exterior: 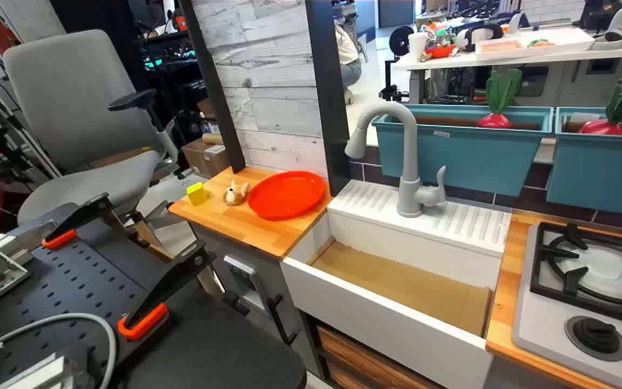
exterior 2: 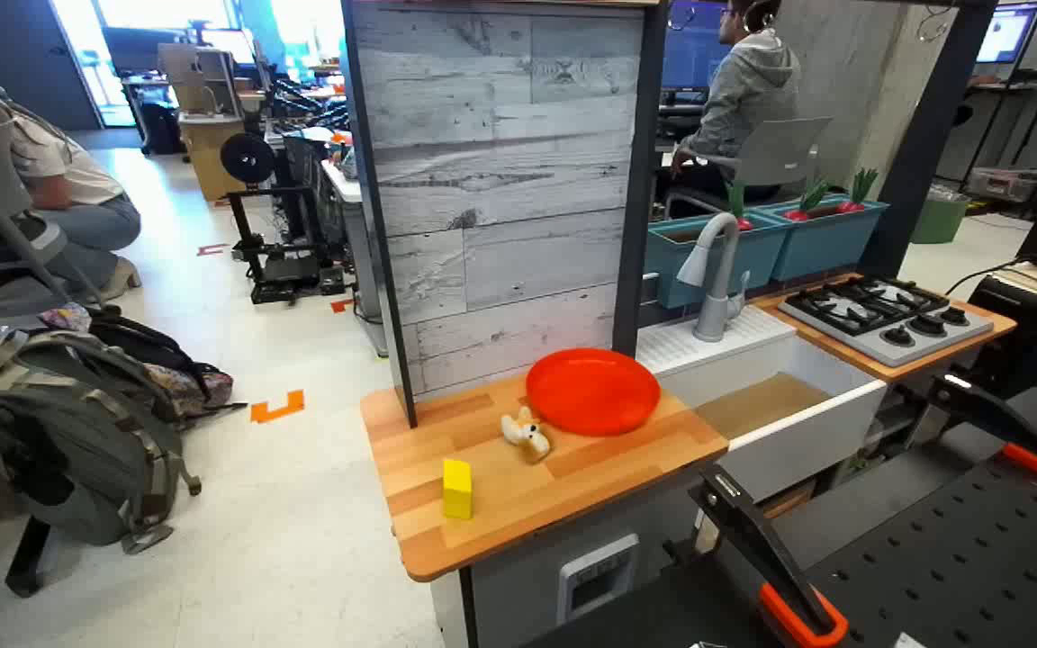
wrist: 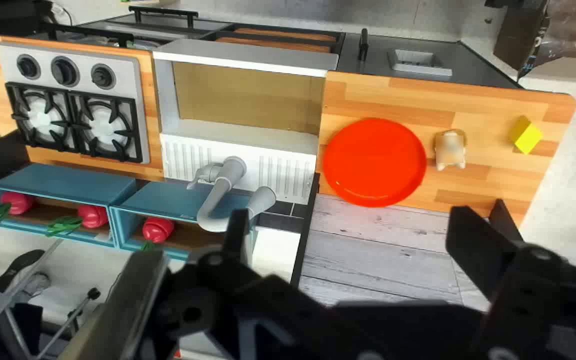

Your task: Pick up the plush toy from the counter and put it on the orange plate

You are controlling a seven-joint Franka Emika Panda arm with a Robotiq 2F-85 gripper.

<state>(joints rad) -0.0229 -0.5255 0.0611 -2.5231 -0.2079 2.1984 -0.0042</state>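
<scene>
The plush toy (exterior: 234, 194) is a small cream-tan lump on the wooden counter (exterior: 254, 235), beside the orange plate (exterior: 288, 195). In an exterior view the toy (exterior 2: 527, 435) sits close in front of the plate (exterior 2: 592, 392) on the counter (exterior 2: 500, 508). In the wrist view the toy (wrist: 450, 149) lies just right of the plate (wrist: 374, 162), on the counter (wrist: 498, 175). My gripper (wrist: 353, 215) shows only in the wrist view. Its fingers are wide apart with nothing between them, and it is away from the toy and plate. The plate holds nothing.
A yellow block (exterior 2: 457, 489) stands near the counter's end. A wood-plank panel (exterior 2: 500, 198) rises behind the plate. A white sink (exterior: 386, 319) with a tall grey faucet (exterior: 409, 156) adjoins the counter. Beyond are a stove (wrist: 75, 107) and blue planters (exterior: 462, 146).
</scene>
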